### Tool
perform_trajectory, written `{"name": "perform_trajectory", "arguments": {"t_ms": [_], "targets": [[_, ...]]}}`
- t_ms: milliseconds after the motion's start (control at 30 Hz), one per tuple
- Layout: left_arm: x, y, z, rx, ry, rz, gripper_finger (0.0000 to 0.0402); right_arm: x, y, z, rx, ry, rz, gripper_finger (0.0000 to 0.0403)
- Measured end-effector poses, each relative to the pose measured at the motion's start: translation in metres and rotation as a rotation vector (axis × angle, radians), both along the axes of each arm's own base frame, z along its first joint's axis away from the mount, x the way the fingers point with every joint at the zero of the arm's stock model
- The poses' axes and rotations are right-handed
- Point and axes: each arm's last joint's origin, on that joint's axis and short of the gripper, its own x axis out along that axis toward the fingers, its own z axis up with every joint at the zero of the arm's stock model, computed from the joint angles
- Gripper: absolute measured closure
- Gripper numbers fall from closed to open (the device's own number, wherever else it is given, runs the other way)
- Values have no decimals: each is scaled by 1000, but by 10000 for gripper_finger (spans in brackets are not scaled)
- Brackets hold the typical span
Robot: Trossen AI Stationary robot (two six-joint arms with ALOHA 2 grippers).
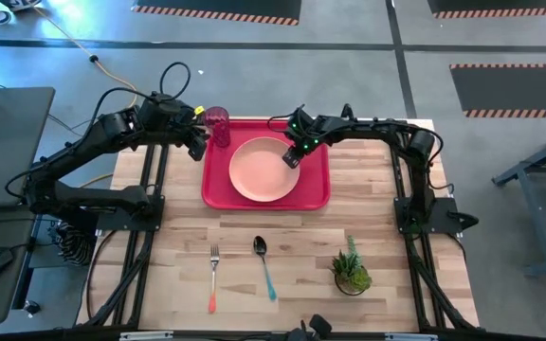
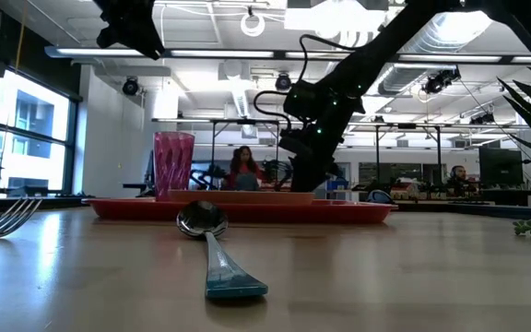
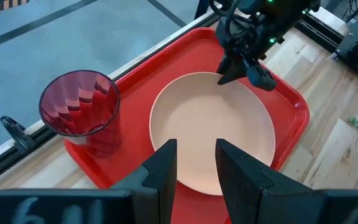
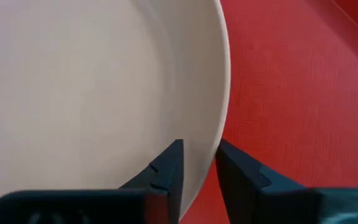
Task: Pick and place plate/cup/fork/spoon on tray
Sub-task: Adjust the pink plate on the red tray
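A: Where's the right gripper [image 4: 197, 163]?
B: Reaching down over the tray [image 1: 316, 194], fingers straddling the plate [image 1: 262, 170] rim, which lies on it.
A: Left gripper [image 3: 195, 163]?
B: Raised near the cup [image 1: 219, 124], fingers parted, empty

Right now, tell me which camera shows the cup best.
The left wrist view: the cup shows whole, upright on a corner of the tray beside the plate. The high view shows it small at the tray's far left corner. The low view gives only its side profile. The right wrist view misses it.
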Motion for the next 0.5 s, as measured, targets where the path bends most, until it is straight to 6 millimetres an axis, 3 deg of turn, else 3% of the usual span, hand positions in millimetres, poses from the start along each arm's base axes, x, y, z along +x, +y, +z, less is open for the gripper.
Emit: {"name": "perform_trajectory", "arguments": {"t_ms": [267, 500], "targets": [[0, 0, 0, 0, -1, 0, 300, 0, -1, 0, 14, -7, -71, 388], [0, 0, 0, 0, 0, 0, 300, 1, -2, 1, 25, -19, -155, 398]]}}
